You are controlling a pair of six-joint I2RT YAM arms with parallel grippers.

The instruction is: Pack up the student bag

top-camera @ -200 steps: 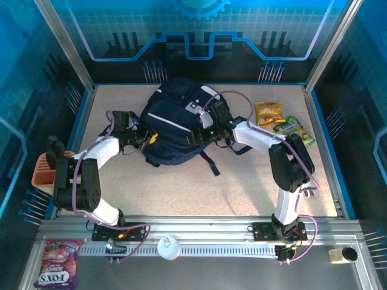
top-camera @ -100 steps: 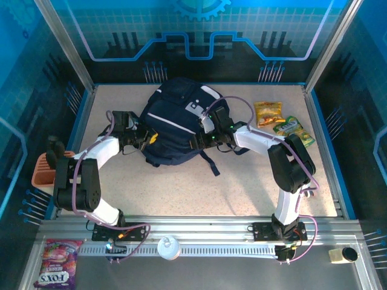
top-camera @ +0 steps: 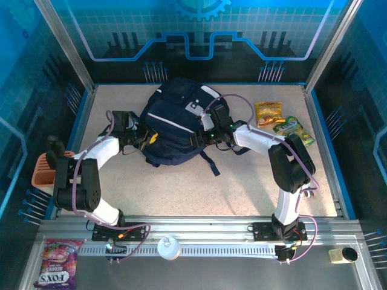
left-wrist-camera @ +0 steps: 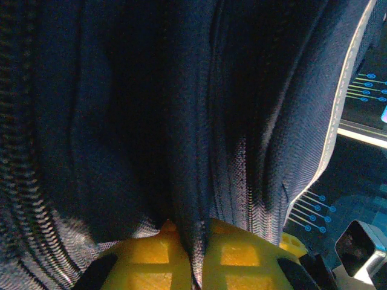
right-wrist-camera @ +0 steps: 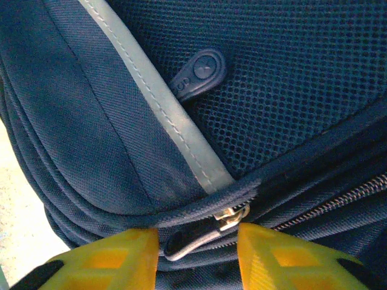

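- student bag (top-camera: 175,124) lies back-centre on the table (top-camera: 242,187), between the two arms.
- left gripper (left-wrist-camera: 196,244) is at the bag's left side, fingers pressed together on a fold of navy fabric.
- right gripper (right-wrist-camera: 198,241) is at the bag's right side, fingers spread either side of a zip pull (right-wrist-camera: 227,219); can't tell whether they touch it.
- grey trim stripe (right-wrist-camera: 163,121) runs just above that zip.
- yellow snack packet (top-camera: 268,112) and green snack packet (top-camera: 294,130) sit right of the bag, apart from it.
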